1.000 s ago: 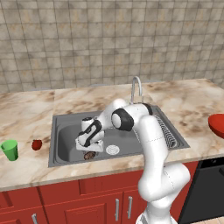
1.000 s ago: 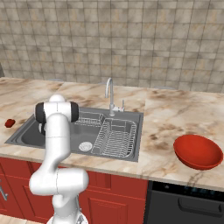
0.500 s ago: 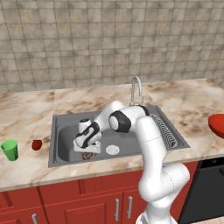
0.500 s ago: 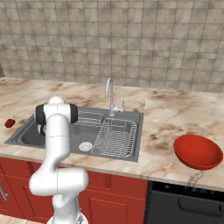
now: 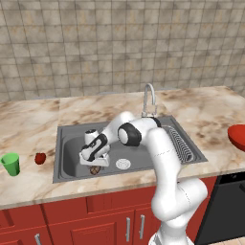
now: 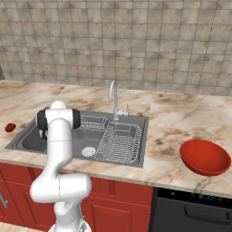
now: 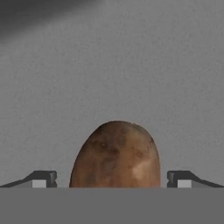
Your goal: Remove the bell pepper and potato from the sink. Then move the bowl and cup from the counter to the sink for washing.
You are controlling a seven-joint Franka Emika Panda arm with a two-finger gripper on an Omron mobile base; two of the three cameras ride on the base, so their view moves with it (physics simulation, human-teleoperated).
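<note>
The brown potato [image 7: 116,155] lies on the grey floor of the sink [image 5: 67,143], near its front wall [image 5: 94,170]. My gripper [image 5: 95,163] hangs open just above it, and in the hand view one fingertip [image 7: 42,179] stands on each side of the potato without touching it. The small red bell pepper [image 5: 40,158] rests on the counter left of the sink [image 6: 10,127]. A green cup [image 5: 10,164] stands further left. The wide red bowl [image 6: 205,157] sits on the counter at the far right [image 5: 238,137].
A wire dish rack [image 5: 181,143] fills the sink's right half [image 6: 118,142]. The round drain [image 5: 123,163] lies just right of the potato. A curved chrome faucet [image 5: 149,99] rises behind the basin. A dark dishwasher front [image 6: 195,213] sits below the bowl.
The gripper has come down and a little left inside the sink, closer over the potato. Its jaws have stayed open.
</note>
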